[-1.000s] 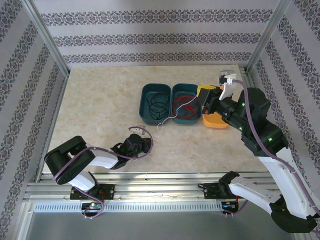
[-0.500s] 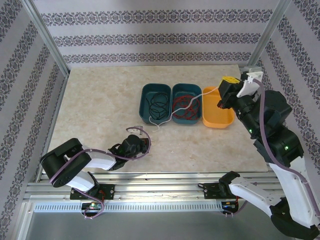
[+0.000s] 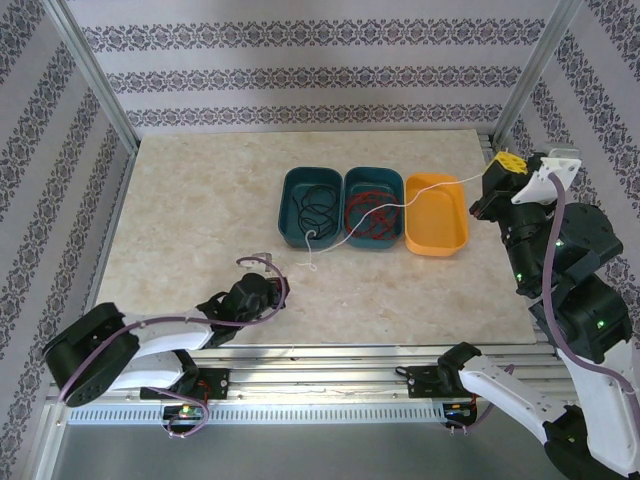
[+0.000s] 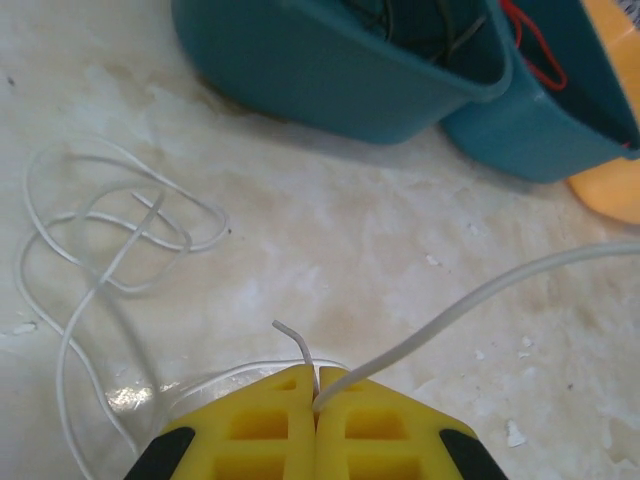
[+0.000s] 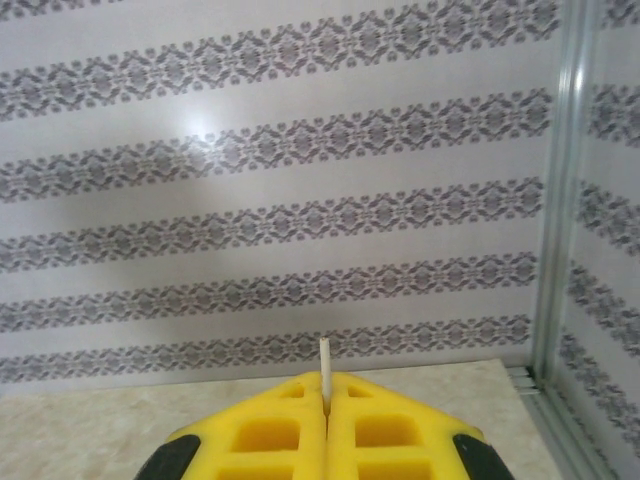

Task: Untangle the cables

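Pinching the thin white flexible cable [image 3: 430, 192] between pressed-together pads at both ends, low in the left gripper [image 4: 316, 395] and raised far right in the right gripper [image 5: 326, 395], span slanting over the right-hand teal plastic bin [image 3: 375, 171].

Open tabletop [image 3: 190, 200] is left beside the bins [image 3: 341, 205]; above them, passage is barred by a slack white cable [image 3: 440, 188].

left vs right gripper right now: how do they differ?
The left gripper sits low over the table; the right gripper is up high, facing the wall. A long cable run leaves the left gripper; only a short stub passes the right gripper's tips. Both are shut on the white cable.
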Controlling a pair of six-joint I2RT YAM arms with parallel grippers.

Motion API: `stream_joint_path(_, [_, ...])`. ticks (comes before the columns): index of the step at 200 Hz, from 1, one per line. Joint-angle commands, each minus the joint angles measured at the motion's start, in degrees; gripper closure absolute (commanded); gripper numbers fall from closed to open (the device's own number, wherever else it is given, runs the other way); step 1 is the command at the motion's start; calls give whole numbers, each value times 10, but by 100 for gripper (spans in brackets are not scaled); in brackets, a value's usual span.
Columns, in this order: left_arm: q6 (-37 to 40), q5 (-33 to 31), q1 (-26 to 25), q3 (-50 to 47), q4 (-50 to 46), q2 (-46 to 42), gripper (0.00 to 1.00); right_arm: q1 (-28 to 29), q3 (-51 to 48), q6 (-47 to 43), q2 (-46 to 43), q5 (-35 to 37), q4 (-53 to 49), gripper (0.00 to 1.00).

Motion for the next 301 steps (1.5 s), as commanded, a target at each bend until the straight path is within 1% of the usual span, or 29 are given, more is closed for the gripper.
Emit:
stream_joint_path(1, [13,-36,1,-5,-74,-46,100,-3,22,-23,-5,52,8,100])
stream_joint_path(31, [23,-55,1,-4,-126,-103,100,-3,50,-38,15,69,-6,100])
stream_joint_path(66, [17,-79,2,-17,-176,-163,100,-3,60,-71,23,139,9,100])
stream_joint_path(94, [9,-97,4,-30,-210,-208,100,-3,57,-88,15,163,25,100])
stream_joint_path(133, [27,-100,4,-18,-237,-232,100,-3,59,-82,32,146,8,100])
stream_joint_path(172, [43,-86,4,1,-247,-231,100,-6,66,-89,78,139,2,100])
stream_joint_path(193, [47,-78,4,7,-246,-231,100,-15,75,-90,106,123,0,100])
stream_joint_path(246, [54,-67,4,15,-248,-230,100,-64,94,-64,162,45,-2,100])
stream_joint_path(301, [50,-67,4,12,-251,-233,100,-135,97,-33,198,-37,4,100])
